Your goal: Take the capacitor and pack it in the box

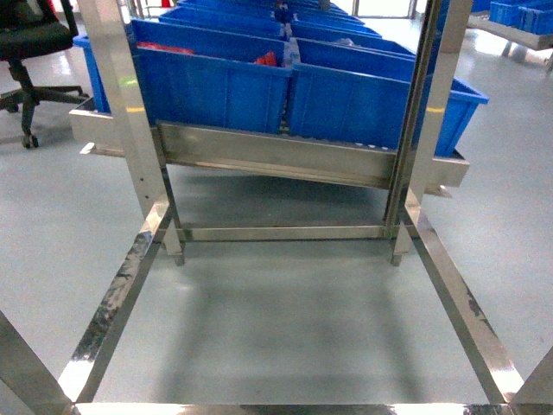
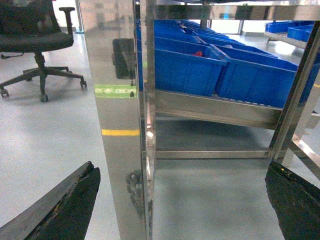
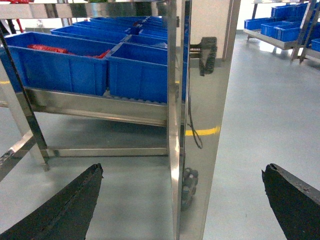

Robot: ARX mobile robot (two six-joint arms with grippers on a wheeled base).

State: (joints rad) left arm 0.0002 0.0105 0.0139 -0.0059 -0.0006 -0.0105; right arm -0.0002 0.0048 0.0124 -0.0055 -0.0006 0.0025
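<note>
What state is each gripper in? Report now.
Left gripper: open, jaws spread wide, holding nothing.
Right gripper: open, jaws spread wide, holding nothing.

The only thing here that may belong to the task is a heap of small red pieces (image 1: 164,48) lying loose inside the front left blue plastic rectangular bin (image 1: 212,91) on the steel rack. In the right wrist view the red pieces (image 3: 47,48) spread low along the far side of this bin, and in the left wrist view only a little of the red (image 2: 199,53) shows over the rim. The pieces are too small and blurred to tell whether they are capacitors.
</note>
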